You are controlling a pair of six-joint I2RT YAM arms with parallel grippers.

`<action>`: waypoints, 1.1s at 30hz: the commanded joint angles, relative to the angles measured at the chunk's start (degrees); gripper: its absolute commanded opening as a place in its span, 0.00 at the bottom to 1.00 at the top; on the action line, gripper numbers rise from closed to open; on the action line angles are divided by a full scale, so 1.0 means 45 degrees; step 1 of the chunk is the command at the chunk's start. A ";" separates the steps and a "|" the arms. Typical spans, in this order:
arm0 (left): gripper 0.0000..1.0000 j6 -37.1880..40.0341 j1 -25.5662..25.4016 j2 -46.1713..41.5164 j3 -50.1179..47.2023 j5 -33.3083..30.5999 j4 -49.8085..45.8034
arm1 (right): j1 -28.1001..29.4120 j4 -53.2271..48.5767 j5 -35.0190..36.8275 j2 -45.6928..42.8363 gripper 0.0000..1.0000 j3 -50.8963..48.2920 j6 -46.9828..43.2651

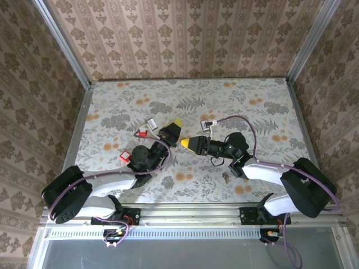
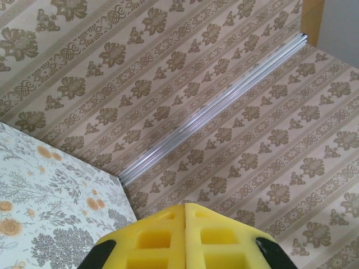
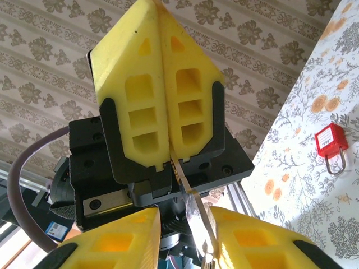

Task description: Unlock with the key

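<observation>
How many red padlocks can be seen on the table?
2. The near padlock lies just left of the left arm. The far padlock lies behind it, left of the left gripper. Others may be hidden from view.

- My left tool (image 1: 177, 122) and right tool (image 1: 185, 144) crowd each other at mid-bench, leaving little room between them.
- The key (image 3: 197, 224) stands in the gap between my right tool's parted fingers (image 3: 252, 241).
- One red padlock (image 1: 124, 154) lies just beside my left arm, and a second padlock (image 1: 142, 133) lies near the left tool.
- My right wrist camera sits just past the right tool, at the end of the arching purple cable (image 1: 247, 120).
- The far half of the bench (image 1: 224, 92) is open for passing.
- Papered walls (image 1: 185, 39) close off the left, back and right.
</observation>
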 commanded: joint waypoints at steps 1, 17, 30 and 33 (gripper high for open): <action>0.00 0.0360 -0.0044 -0.0272 -0.0265 -0.0443 0.0299 | 0.0178 0.0730 -0.0381 0.0046 0.27 0.0259 -0.0059; 0.00 0.0311 -0.0346 -0.0134 -0.0584 -0.0814 0.0342 | 0.0227 0.0325 -0.0523 0.0263 0.10 0.0563 -0.0139; 1.00 -0.2130 0.1520 -0.3404 -0.0839 -0.0389 -0.8136 | 0.0386 -0.9789 0.0565 -0.3061 0.00 0.1732 -0.4590; 1.00 -0.0658 0.2518 -0.4577 0.1453 -0.0083 -1.4863 | 0.0369 -1.2878 0.1425 -0.3964 0.00 0.2213 -0.5914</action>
